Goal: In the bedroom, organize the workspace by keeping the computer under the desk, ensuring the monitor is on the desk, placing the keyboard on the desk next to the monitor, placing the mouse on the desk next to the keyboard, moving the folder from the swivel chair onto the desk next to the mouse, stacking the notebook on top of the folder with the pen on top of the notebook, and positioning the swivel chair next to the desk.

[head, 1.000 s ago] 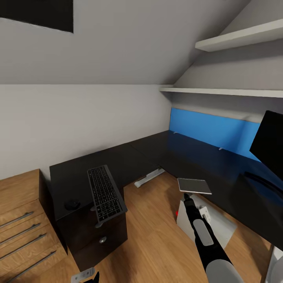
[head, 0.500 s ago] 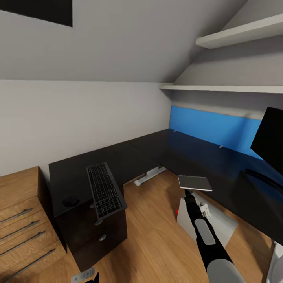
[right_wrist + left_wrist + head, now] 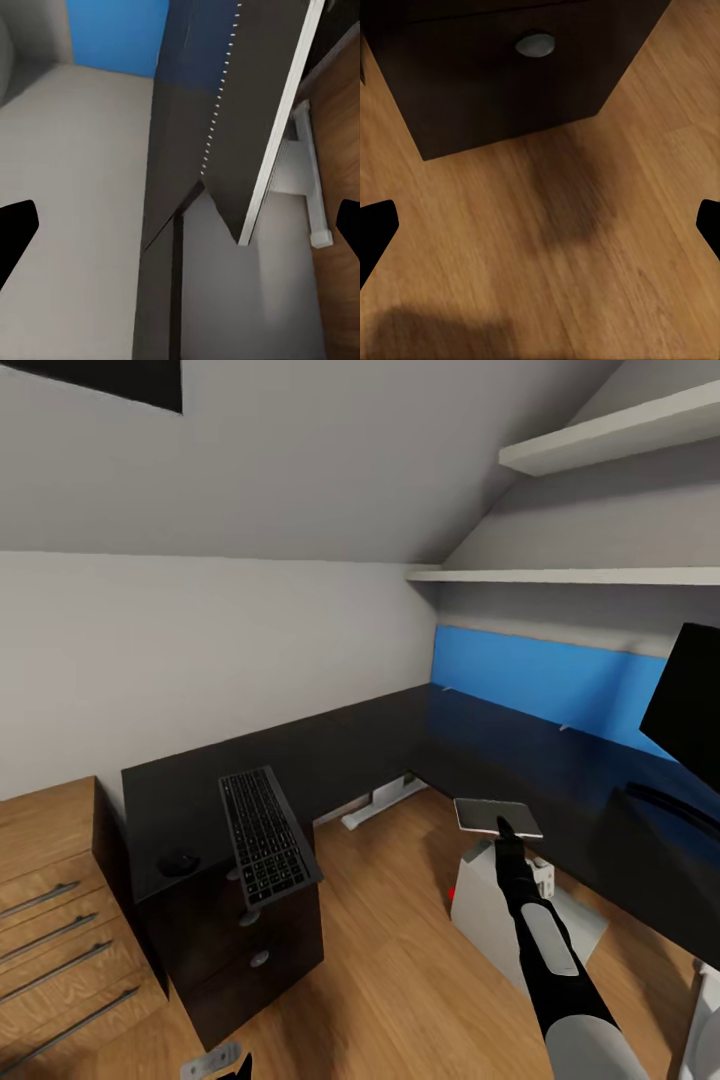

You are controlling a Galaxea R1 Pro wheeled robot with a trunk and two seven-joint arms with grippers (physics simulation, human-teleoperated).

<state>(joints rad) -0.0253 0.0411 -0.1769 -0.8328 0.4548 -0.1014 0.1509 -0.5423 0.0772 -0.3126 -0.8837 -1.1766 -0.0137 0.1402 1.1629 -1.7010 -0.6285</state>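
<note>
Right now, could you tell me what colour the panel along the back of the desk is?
Bright blue panel, behind the black desk; clearest in the head view.

The desk has a black top, the keyboard is black, the notebook is dark grey, and the floor is brown wood.

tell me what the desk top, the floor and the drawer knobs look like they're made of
The desk top looks like a smooth black laminate or lacquered board: it faintly mirrors the blue panel behind it. The floor reads as warm wood planking, with grain lines and board seams. The drawer knob seems to be brushed silver metal, rounded with a soft highlight. As a render, these are surface looks only.
</note>
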